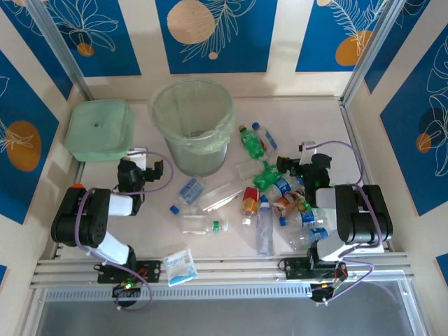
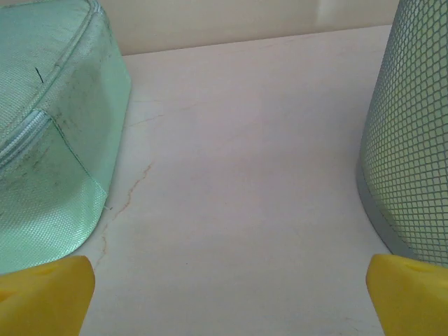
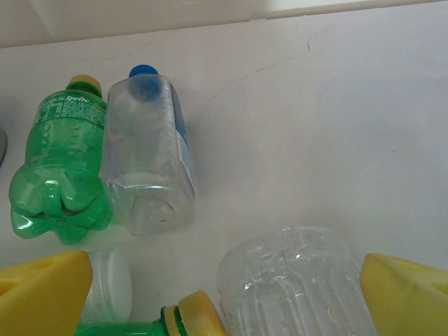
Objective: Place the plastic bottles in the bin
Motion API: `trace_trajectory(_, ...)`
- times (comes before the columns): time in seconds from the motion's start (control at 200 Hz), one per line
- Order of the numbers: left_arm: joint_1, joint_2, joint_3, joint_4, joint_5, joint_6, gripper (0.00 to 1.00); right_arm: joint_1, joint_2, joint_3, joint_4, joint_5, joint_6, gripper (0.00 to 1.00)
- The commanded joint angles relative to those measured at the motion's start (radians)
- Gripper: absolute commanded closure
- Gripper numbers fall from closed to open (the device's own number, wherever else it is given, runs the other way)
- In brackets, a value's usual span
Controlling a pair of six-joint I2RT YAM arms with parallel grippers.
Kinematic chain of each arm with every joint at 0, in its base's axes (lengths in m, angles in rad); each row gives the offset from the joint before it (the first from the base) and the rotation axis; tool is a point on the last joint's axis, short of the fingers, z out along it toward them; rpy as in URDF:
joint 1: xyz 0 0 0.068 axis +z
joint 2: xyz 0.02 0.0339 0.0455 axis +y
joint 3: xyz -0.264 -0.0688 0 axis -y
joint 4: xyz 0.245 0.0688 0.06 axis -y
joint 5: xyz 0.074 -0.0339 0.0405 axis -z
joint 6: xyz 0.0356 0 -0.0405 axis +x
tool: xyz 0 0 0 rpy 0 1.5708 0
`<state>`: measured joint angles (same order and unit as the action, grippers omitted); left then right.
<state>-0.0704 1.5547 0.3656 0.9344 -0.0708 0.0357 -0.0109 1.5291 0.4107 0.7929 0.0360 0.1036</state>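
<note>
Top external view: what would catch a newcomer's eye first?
A jumble of crushed plastic bottles, clear, green and orange-labelled, litters the table right of centre. Towards the back, just left of centre, stands a round translucent pale-green bin, with a square pale-green lidded box at back left.

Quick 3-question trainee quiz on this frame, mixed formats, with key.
1. True or false: the right gripper is shut on a bottle.
2. In the overhead view, what sits directly left of the bin? A) a cardboard carton B) a square pale-green box C) a metal pan
3. Fill in: in the right wrist view, the green Sprite bottle has a ___ cap.
Key: 1 false, its jaws stand open; 2 B; 3 yellow.
</note>
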Motion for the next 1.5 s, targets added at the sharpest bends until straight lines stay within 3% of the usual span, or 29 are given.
trace_trajectory(0.0,-0.005,0.013,0.018,-0.006,0.002,0.009,0.01,0.000,-0.009,0.012,-0.001,-0.016,-0.013,0.01)
trace_trajectory(0.82,-0.005,0.010,0.017,-0.006,0.002,0.007,0.01,-0.012,-0.009,0.010,0.004,-0.033,-0.006,0.01)
trace_trajectory(0.86,-0.008,0.001,0.015,-0.006,-0.043,0.003,0.00,-0.006,-0.016,0.016,-0.002,0.031,0.014,0.01)
trace_trajectory(0.92,-0.015,-0.107,0.073,-0.228,-0.168,-0.034,0.00,0.000,-0.090,0.071,-0.150,0.169,0.064,0.01)
trace_trajectory(1.01,-0.013,-0.285,0.251,-0.609,-0.434,-0.160,0.02,-0.006,-0.251,0.323,-0.683,0.294,0.204,0.01)
trace_trajectory(1.065,-0.001,-0.389,0.349,-0.850,-0.497,-0.300,0.00,-0.021,-0.299,0.494,-0.991,0.314,0.347,0.01)
trace_trajectory(1.095,0.001,-0.437,0.397,-0.973,-0.488,-0.375,0.00,-0.027,-0.315,0.545,-1.067,0.303,0.397,0.01)
trace_trajectory(1.165,-0.007,-0.523,0.464,-1.165,-0.347,-0.488,0.09,-0.051,-0.333,0.513,-1.100,0.310,0.520,0.01)
trace_trajectory(1.225,-0.039,-0.579,0.470,-1.278,-0.270,-0.588,0.11,-0.150,-0.325,0.519,-1.164,0.111,0.569,0.00)
trace_trajectory(1.251,-0.052,-0.600,0.465,-1.309,-0.240,-0.611,0.12,-0.162,-0.318,0.539,-1.199,0.090,0.573,0.02)
trace_trajectory(1.351,-0.139,-0.672,0.457,-1.478,-0.193,-0.671,0.13,-0.073,-0.304,0.675,-1.437,0.220,0.568,0.01)
trace_trajectory(1.491,-0.291,-0.782,0.453,-1.688,-0.138,-0.720,0.12,0.186,-0.287,0.930,-1.784,0.501,0.654,0.01)
